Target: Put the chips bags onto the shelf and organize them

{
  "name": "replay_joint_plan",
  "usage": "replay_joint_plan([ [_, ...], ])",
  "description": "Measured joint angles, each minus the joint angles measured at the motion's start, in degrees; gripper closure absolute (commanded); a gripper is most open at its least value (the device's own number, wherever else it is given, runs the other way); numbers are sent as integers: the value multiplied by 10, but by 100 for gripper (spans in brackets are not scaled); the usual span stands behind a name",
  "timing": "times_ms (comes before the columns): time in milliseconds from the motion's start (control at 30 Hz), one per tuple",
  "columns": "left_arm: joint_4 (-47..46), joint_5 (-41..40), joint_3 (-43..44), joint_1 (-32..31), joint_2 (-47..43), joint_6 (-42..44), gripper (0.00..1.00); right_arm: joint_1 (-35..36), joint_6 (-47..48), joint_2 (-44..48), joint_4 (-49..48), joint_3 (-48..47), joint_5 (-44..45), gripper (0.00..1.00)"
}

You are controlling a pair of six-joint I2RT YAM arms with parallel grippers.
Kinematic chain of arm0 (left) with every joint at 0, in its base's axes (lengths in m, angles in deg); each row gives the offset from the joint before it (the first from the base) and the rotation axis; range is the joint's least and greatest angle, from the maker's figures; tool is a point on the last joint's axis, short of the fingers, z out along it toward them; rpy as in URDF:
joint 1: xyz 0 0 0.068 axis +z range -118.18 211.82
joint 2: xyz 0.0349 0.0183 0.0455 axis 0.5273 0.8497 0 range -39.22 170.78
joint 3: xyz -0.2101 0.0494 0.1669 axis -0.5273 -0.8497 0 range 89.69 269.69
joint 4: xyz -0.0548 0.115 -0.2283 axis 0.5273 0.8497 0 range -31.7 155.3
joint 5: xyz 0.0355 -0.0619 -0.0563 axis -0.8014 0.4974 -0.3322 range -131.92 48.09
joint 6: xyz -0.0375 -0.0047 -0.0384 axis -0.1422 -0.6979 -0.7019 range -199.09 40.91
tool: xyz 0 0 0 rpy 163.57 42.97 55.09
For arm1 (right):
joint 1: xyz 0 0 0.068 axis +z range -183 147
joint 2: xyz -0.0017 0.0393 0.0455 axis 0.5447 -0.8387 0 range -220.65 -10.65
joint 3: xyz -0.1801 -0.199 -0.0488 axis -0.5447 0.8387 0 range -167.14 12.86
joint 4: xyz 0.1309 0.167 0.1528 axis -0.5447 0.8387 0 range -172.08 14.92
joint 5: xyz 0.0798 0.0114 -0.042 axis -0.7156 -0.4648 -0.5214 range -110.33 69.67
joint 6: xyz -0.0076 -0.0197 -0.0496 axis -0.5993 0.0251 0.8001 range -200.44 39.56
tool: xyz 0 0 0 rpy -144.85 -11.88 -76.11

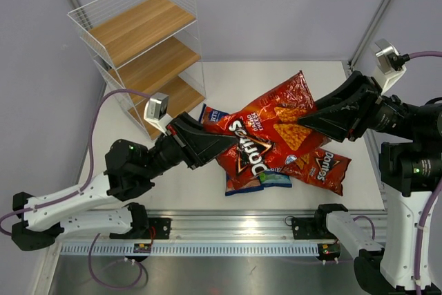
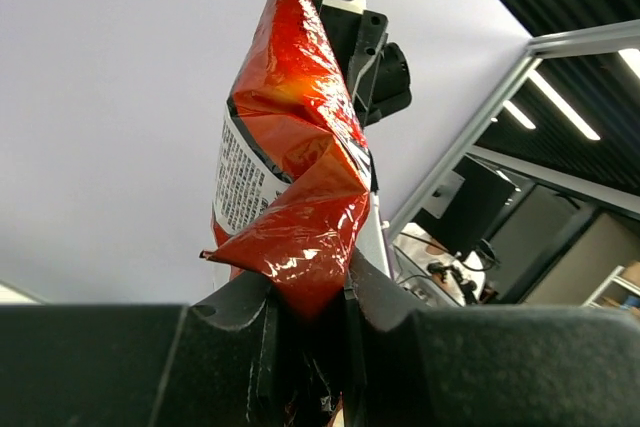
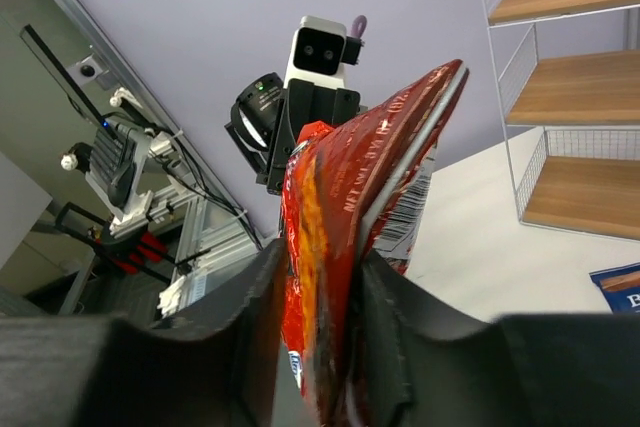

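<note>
So on the far left at the back you've got the shelf (image 1: 145, 46), white wire with three wooden boards, sitting on the corner of the white table (image 1: 331, 81), and none of its boards has a bag on it. Moving right, the left tool (image 1: 230, 143) is clamped down on the left end of the big Doritos bag (image 1: 266, 132); in its own wrist view the fingers (image 2: 375, 297) are nearly together with just the crumpled red foil (image 2: 290, 147) squeezed between them (image 2: 310, 297). A dark blue bag (image 1: 213, 115) pokes out just behind that tool, near the foot of the shelf, and it shows up in the corner of the right wrist view too (image 3: 615, 287). Under the big bag's near edge there's another blue bag (image 1: 243, 186) flat on the table. Then the right tool (image 1: 305, 121) has the big bag's other end between its fingers, jaws partly open and opening wider, bag (image 3: 350, 217) stretched between the two arms. A smaller Doritos bag (image 1: 323, 167) lies on the table right below that tool.
</note>
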Motion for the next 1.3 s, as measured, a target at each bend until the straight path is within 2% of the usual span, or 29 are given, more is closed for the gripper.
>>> replay_joint_plan([
  [100,35,-14,10,0,-14,12,100,0,11,0,12,0,9,42],
  [133,45,-20,12,0,-18,16,100,0,16,0,16,0,12,35],
  [200,59,-29,14,0,-24,21,100,0,24,0,26,0,19,14],
  [267,71,-40,15,0,-29,26,100,0,39,0,39,0,28,1],
  [433,96,-78,14,0,-47,31,100,0,113,1,139,-23,86,1],
  [633,99,-139,14,0,-76,38,100,0,209,14,322,-100,278,1],
  [833,138,-258,41,-1,-79,49,100,0,256,60,416,-136,429,0],
  [1067,128,-455,118,-1,-31,103,100,0,270,88,435,-124,470,1],
  [1300,8,-617,251,16,73,272,100,0,270,90,442,-74,470,0],
])
